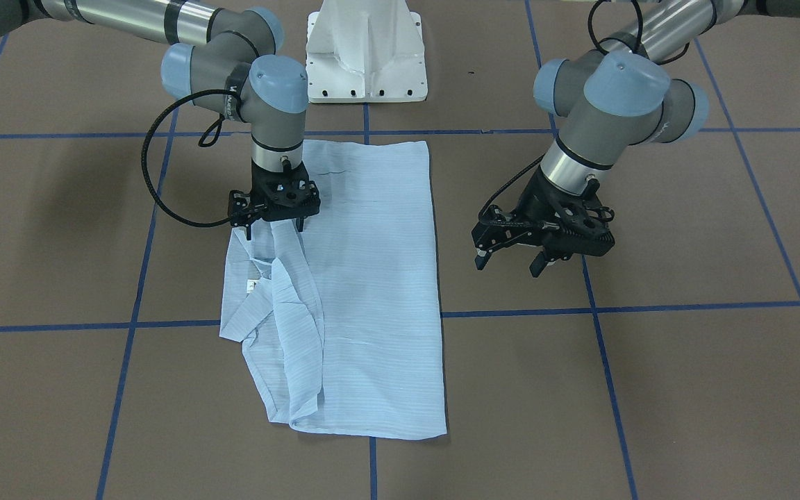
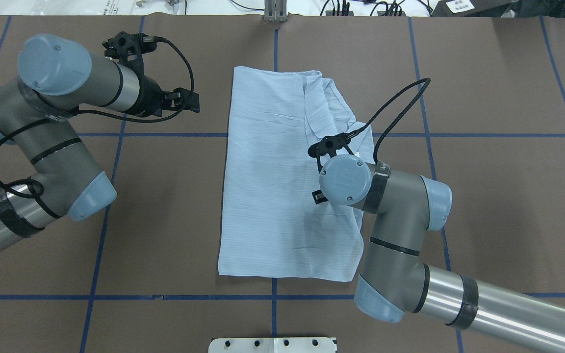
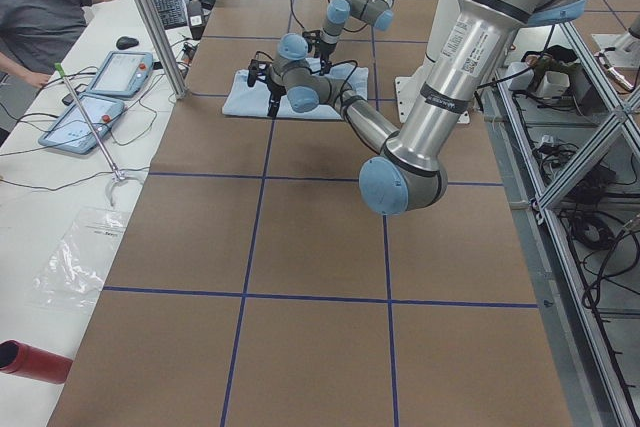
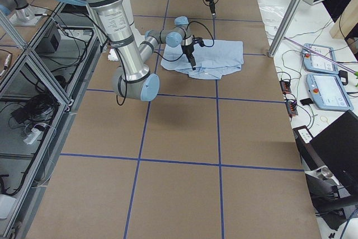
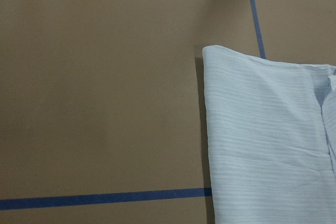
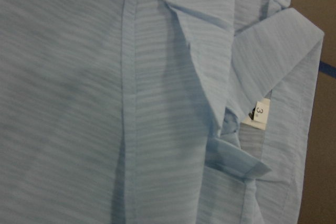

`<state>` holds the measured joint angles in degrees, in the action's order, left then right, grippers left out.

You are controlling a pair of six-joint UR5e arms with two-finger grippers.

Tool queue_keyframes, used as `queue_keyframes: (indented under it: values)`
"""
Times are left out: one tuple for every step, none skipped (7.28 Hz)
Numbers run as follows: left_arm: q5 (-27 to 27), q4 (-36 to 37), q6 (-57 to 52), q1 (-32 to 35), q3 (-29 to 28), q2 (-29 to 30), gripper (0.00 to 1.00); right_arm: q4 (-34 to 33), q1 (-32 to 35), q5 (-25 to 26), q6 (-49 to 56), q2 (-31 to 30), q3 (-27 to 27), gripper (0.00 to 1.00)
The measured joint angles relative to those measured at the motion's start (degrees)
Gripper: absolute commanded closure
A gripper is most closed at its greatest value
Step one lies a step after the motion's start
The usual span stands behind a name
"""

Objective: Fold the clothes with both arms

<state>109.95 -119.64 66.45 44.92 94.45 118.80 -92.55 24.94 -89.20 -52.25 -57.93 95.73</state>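
Observation:
The pale-blue shirt (image 1: 372, 278) lies flat on the brown table, folded lengthwise into a tall rectangle. Its collar and neck label (image 6: 259, 113) sit along the looser, rumpled edge (image 1: 282, 326). My right gripper (image 1: 275, 228) points straight down over that edge near the collar, open, fingertips just above the cloth and holding nothing. In the overhead view its wrist (image 2: 346, 179) covers the fingers. My left gripper (image 1: 509, 264) hovers open and empty over bare table beside the shirt's straight edge (image 5: 207, 129). It also shows in the overhead view (image 2: 189, 100).
The white pedestal base (image 1: 365, 55) stands at the robot's side of the table. Blue tape lines (image 1: 132, 305) grid the brown surface. In the exterior left view a seated person (image 3: 40, 17) and two tablets (image 3: 120, 72) are at a side desk.

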Motion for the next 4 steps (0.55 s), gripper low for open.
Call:
queue_keyframes:
  values:
    - [0.0,0.03,0.07,0.0,0.01,0.25,0.0,0.02,0.46,-0.63,0.54,-0.41,-0.06,0.0]
    - [0.0,0.07,0.15,0.0,0.05,0.5,0.0,0.08,1.69,-1.55,1.82,-1.1,0.08,0.0]
    - [0.0,0.09,0.23,-0.03,0.07,0.75,0.0,0.13,3.79,-2.9,3.8,-2.44,0.6,0.0]
    - [0.0,0.13,0.32,-0.19,0.06,1.01,0.0,0.28,6.27,-4.54,6.59,-4.72,1.64,0.0]
